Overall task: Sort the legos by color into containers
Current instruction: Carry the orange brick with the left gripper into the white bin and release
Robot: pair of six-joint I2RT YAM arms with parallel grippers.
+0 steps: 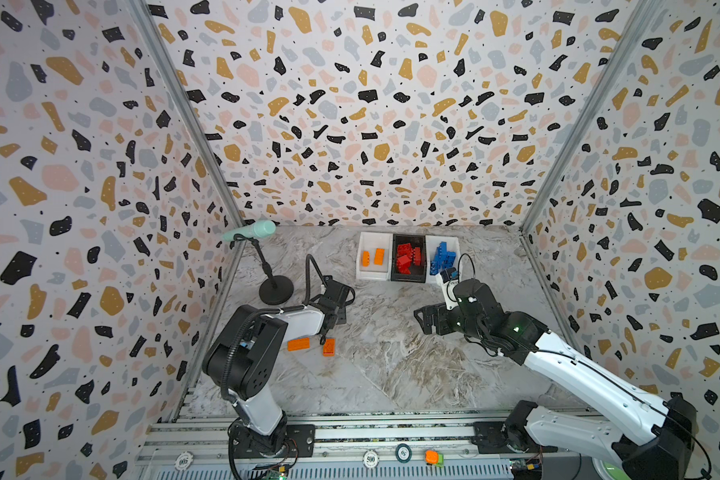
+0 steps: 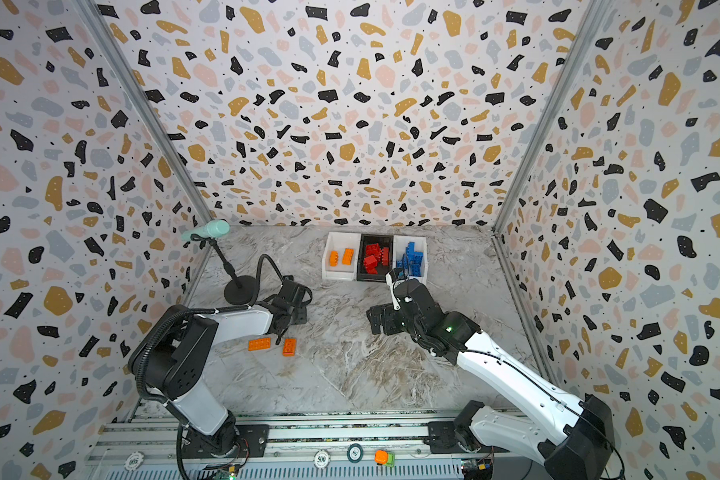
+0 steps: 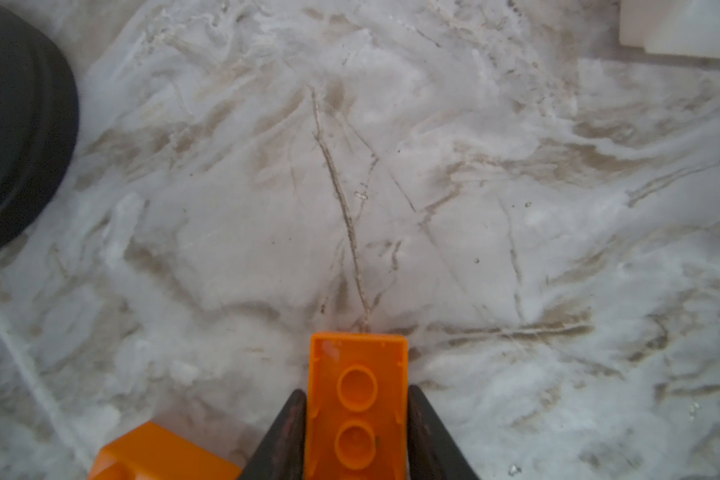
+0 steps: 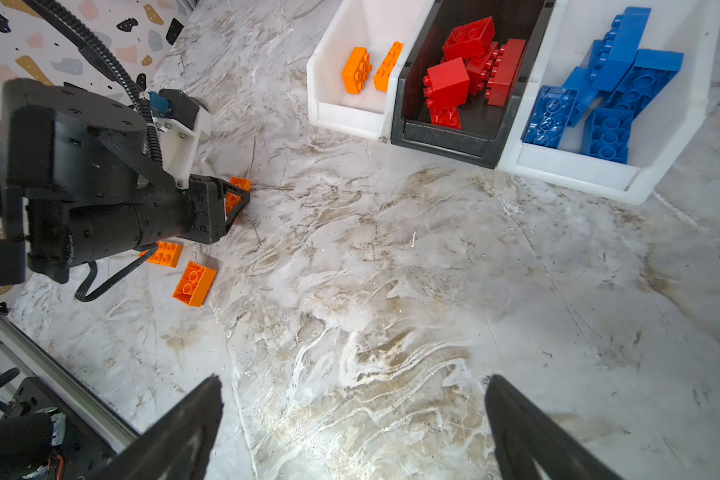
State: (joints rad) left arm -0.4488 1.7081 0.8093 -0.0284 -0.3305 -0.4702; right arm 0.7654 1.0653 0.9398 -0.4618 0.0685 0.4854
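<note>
In both top views a marble-patterned table (image 1: 391, 374) fills the lower middle of the frame, enclosed by speckled walls. Three containers stand in a touching row at the upper middle of the table. A white bin (image 1: 371, 273) on the left holds two orange legos (image 1: 373, 257). The black bin (image 1: 408, 277) in the middle holds a heap of red legos (image 1: 408, 257). A second white bin (image 4: 570, 172) on the right holds blue legos (image 1: 442, 255).

The left pincer (image 3: 356, 388) sits left of centre in both top views. It is closing on an orange lego (image 3: 356, 415), along its two long sides. The wrist view shows the lego's hollow underside. The arm hides this lego from above. Just below that arm, a loose lego (image 1: 299, 344) and a second loose lego (image 1: 329, 347), both orange, lie near each other on the table.

The right pincer (image 4: 353, 382) is right of centre, below the bins. It is released, spread wide over bare table with nothing between its tips.
</note>
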